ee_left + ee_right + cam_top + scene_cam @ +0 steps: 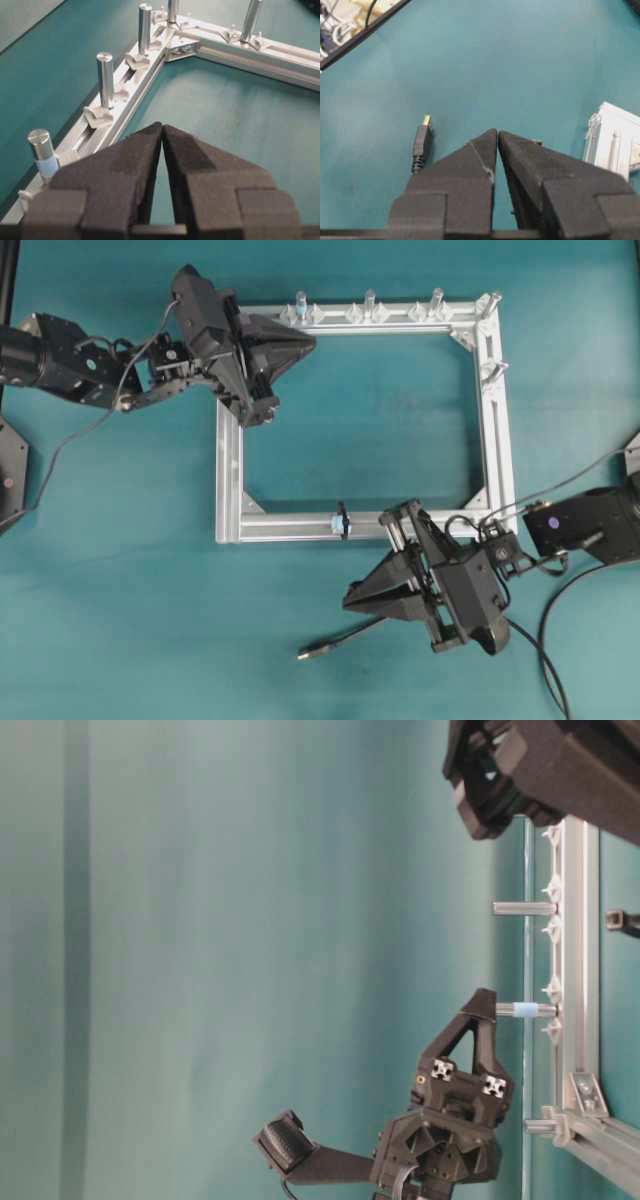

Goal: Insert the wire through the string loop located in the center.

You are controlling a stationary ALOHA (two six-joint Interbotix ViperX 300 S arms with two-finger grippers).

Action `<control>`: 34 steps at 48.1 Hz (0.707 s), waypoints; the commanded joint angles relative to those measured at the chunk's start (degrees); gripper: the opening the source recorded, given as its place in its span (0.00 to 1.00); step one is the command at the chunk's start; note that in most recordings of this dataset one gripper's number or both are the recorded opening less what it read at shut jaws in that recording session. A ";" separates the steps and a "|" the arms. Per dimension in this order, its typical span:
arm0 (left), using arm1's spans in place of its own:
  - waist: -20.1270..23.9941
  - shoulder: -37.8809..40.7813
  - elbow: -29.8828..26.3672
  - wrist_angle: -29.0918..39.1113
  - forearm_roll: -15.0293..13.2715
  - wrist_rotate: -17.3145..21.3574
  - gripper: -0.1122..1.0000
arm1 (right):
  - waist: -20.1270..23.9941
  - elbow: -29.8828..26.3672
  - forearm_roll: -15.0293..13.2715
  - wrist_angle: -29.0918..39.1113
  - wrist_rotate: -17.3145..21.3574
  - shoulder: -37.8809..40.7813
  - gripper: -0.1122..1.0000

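Teal cloth covers the whole table (120, 620), and on it lies a square aluminium frame (228, 480) whose near bar carries the thing we are aiming for. Starting at the left of the overhead view, our left gripper (305, 340) hovers over the frame's far-left corner, fingers pressed together on nothing; we judge it is parked there, clear of the work. Its wrist view shows the upright pegs (105, 80) along that bar, one banded pale blue. Moving right, the string loop (342, 521) circles the near bar about midway, with its pale-blue fitting alongside. Below and right of it, the wire (335, 642) lies loose on the cloth, plug (423, 140) pointing left, metal tip bare. Our right gripper (352, 598) hangs just above the wire, jaws closed and empty, so it must first open to grasp behind the plug.
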 commanded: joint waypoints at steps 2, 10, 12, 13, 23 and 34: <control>-0.35 -4.83 -1.58 3.69 2.64 0.79 0.23 | 0.35 -1.05 0.00 -0.35 0.70 -0.62 0.27; -0.35 -8.17 -1.76 13.18 2.81 0.88 0.10 | 0.53 -1.32 0.00 0.00 0.70 -0.62 0.10; -0.44 -8.79 -1.58 14.68 2.90 0.79 0.10 | 0.62 -1.58 0.09 0.09 0.70 -0.62 0.10; -0.53 -9.14 -1.49 15.38 2.81 0.79 0.10 | 0.62 -1.67 0.00 0.09 0.70 -0.62 0.10; -1.32 -11.51 -0.88 17.14 2.90 0.70 0.10 | 1.49 -2.55 0.00 1.23 0.70 -0.62 0.10; -2.29 -12.13 -0.53 18.11 2.90 0.62 0.10 | 3.34 -3.60 0.00 4.66 1.76 -0.62 0.10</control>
